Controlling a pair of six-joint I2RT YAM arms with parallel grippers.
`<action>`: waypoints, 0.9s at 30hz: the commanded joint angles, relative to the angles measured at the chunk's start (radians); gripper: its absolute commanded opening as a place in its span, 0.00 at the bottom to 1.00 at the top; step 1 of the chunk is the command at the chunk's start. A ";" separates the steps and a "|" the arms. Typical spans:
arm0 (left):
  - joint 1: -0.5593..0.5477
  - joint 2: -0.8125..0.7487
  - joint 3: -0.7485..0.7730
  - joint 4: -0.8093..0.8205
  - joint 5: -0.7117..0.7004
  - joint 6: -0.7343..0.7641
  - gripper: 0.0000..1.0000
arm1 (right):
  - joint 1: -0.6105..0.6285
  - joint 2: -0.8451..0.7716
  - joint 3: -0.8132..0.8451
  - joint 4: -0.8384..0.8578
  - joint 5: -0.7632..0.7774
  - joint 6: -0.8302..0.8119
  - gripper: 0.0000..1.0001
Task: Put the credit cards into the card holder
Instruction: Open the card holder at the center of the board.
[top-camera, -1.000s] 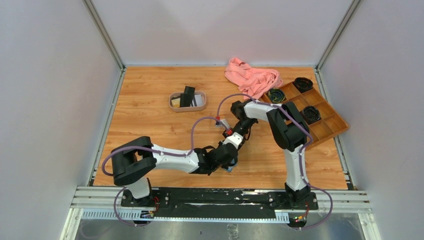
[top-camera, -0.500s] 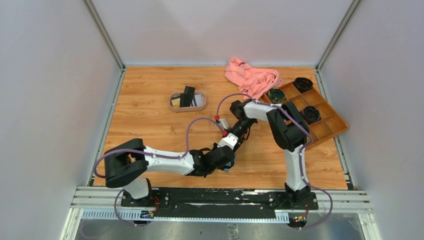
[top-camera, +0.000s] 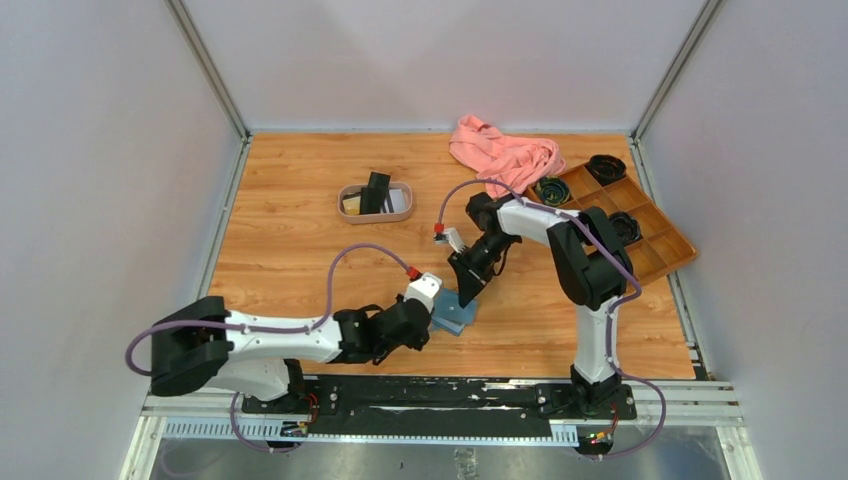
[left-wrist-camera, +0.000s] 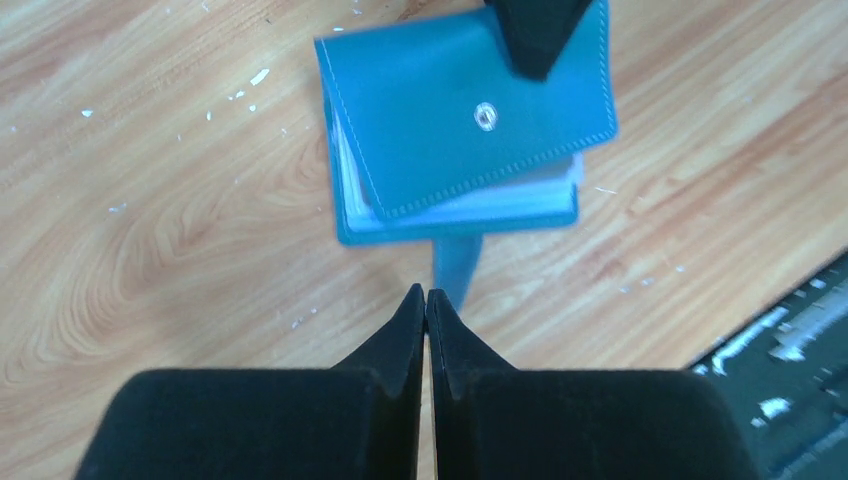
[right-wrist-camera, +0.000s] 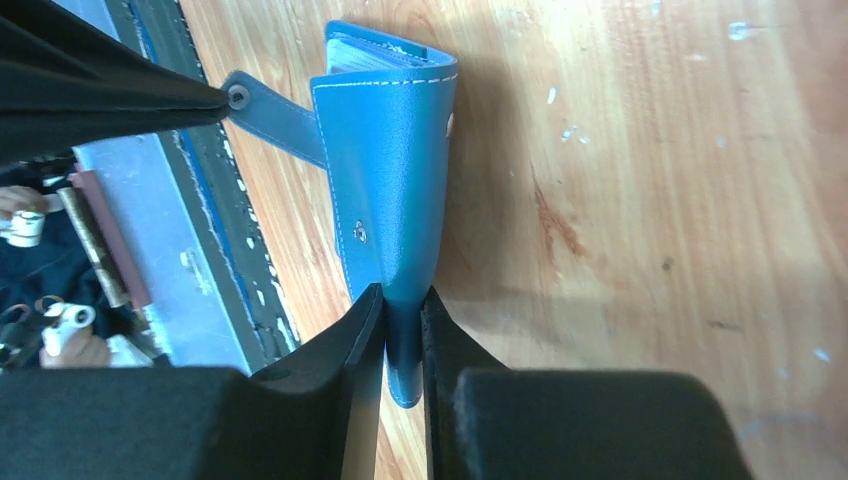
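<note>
The teal-blue card holder (top-camera: 455, 317) (left-wrist-camera: 470, 120) (right-wrist-camera: 390, 160) lies folded on the wood near the front edge. Pale layers show under its flap. My right gripper (top-camera: 466, 292) (right-wrist-camera: 400, 300) is shut on the holder's far edge. My left gripper (top-camera: 433, 308) (left-wrist-camera: 427, 292) is shut, with its tips right at the end of the holder's strap (left-wrist-camera: 455, 262) (right-wrist-camera: 275, 115). I cannot tell if the strap is pinched. A black card (top-camera: 377, 190) and a gold-tan card (top-camera: 352, 204) rest in the oval tray (top-camera: 403, 212) at the back left.
A pink cloth (top-camera: 505, 155) lies at the back. The brown compartmented box (top-camera: 650, 255) at the right holds black round items. The metal rail (top-camera: 440, 395) with the arm bases runs just in front of the card holder.
My left arm has pulled back to the left to the end of the card holder's strap, and its jaws have shut. The holder now shows in the top view. The right gripper keeps its hold.
</note>
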 joint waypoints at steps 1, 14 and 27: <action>0.001 -0.121 -0.090 0.099 0.105 -0.036 0.05 | -0.031 -0.074 -0.027 0.022 0.084 -0.095 0.01; 0.043 -0.539 -0.282 0.159 0.174 0.040 0.71 | -0.030 -0.148 0.007 0.084 0.318 -0.135 0.46; 0.386 -0.727 -0.289 0.173 0.396 0.059 1.00 | -0.078 -0.606 -0.097 0.120 0.342 -0.203 0.72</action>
